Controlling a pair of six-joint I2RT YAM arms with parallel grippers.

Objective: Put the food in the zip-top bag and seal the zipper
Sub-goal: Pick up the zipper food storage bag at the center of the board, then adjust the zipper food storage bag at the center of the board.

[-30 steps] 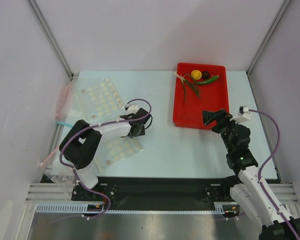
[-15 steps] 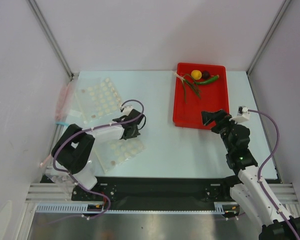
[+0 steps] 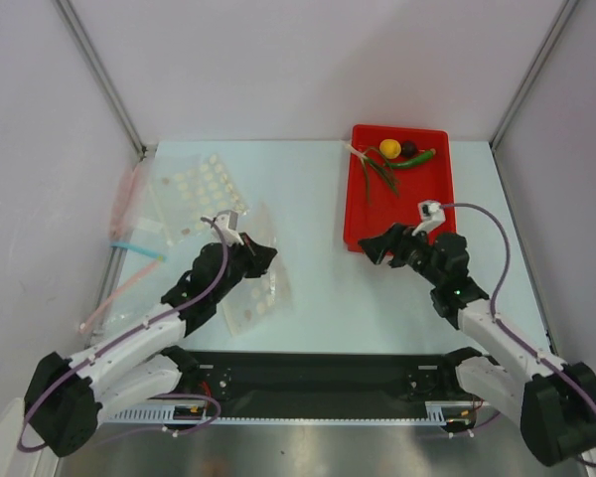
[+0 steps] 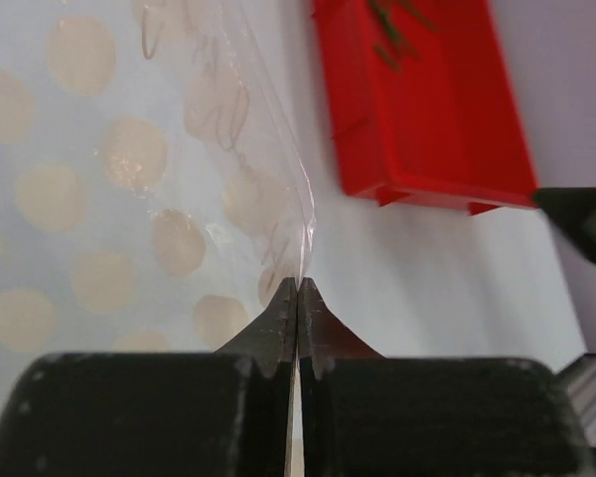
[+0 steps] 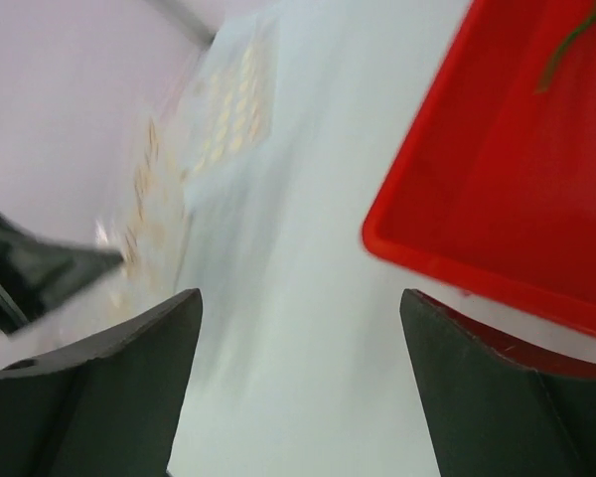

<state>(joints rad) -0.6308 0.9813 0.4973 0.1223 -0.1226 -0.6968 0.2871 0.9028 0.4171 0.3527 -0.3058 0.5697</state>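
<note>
Left wrist, left end effector clamping zip-top bag edge, right end effector spread, empty.

Overhead camera looks down; close wrist cameras both see red tray.

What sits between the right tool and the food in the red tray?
Nothing but the red tray's near wall: the right tool, open, sits at its near-left corner; the food lies at the far end, bare tray floor between.
</note>
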